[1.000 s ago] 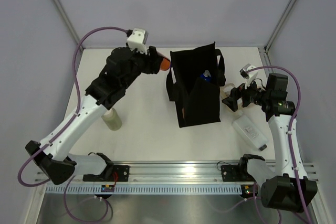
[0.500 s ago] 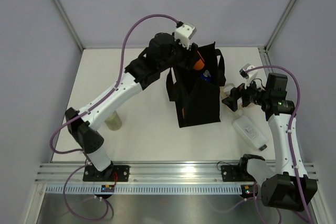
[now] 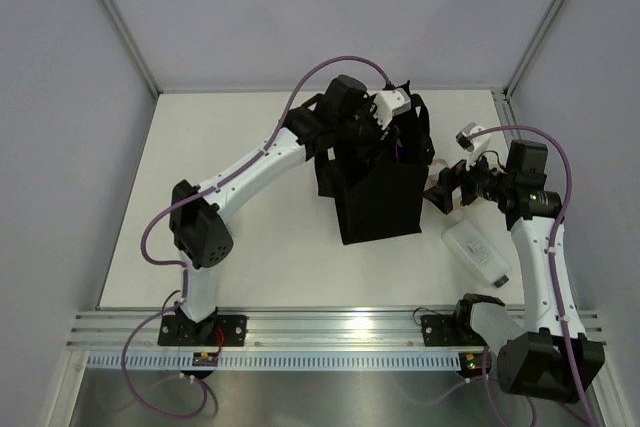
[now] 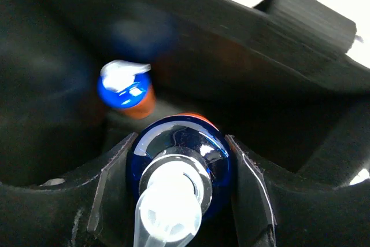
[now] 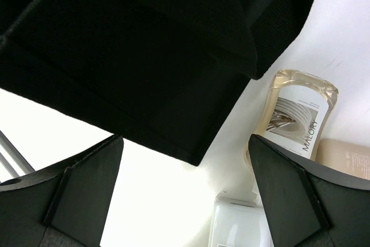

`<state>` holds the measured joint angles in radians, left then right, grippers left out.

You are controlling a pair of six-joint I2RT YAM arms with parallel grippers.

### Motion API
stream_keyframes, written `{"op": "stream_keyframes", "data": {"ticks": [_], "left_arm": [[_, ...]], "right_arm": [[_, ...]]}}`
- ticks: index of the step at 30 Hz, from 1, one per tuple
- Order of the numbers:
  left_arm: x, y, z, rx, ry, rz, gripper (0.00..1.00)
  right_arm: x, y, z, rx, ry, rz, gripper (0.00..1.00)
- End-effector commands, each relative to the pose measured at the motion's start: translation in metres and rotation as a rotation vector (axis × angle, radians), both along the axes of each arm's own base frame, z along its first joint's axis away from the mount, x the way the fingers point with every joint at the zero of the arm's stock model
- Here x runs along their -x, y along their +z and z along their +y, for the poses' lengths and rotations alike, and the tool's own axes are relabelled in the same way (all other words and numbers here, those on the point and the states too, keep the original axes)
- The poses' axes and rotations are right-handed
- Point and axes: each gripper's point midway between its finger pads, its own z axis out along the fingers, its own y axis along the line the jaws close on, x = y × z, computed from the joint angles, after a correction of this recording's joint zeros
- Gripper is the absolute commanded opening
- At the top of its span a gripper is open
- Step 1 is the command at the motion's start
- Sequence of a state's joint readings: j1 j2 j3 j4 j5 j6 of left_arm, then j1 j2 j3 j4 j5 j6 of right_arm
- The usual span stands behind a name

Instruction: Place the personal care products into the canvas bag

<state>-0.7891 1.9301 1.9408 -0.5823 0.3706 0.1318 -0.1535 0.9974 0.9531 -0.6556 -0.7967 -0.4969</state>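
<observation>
Canvas bag (image 3: 378, 197) stands upright on the tabletop (image 3: 260, 247), a little to three o'clock of the middle in the top view, and your left arm reaches into its mouth from ten o'clock. Your left claw (image 4: 182, 189) is pinching the orange dark-capped bottle (image 4: 173, 148) by its shoulders, pump towards the wrist, inside the bag's walls. The blue-and-orange bottle (image 4: 128, 91) lies deeper in, at eleven o'clock of it in the wrist view. You look to be at the drop-off step for this bottle. Next, I'd judge, you lower it a touch, spread the fingers and lift straight out so nothing snags the fabric. Your right claw (image 5: 185, 186) hangs spread wide and empty at three o'clock of the bag. On the tabletop near it lie the pale cream bottle (image 5: 298, 114) and, at four o'clock of the bag, the flat white bottle (image 3: 478, 252)
</observation>
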Motion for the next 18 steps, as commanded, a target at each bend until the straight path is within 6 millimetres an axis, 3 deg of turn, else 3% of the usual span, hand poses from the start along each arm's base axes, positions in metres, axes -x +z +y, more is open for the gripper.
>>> {"op": "stream_keyframes", "data": {"ticks": [1,11,18], "left_arm": [[0.027,0.050,-0.028,0.157,-0.234,-0.057,0.00],[0.011,-0.001,-0.057,0.169,-0.243,0.037,0.01],[-0.015,-0.029,-0.076,0.219,-0.146,0.053,0.08]], "right_arm": [[-0.001,0.007,-0.001,0.009,0.009,-0.031,0.99],[-0.001,0.008,-0.001,0.010,0.007,-0.033,1.00],[-0.002,0.005,-0.002,0.010,0.005,-0.023,0.99]]}}
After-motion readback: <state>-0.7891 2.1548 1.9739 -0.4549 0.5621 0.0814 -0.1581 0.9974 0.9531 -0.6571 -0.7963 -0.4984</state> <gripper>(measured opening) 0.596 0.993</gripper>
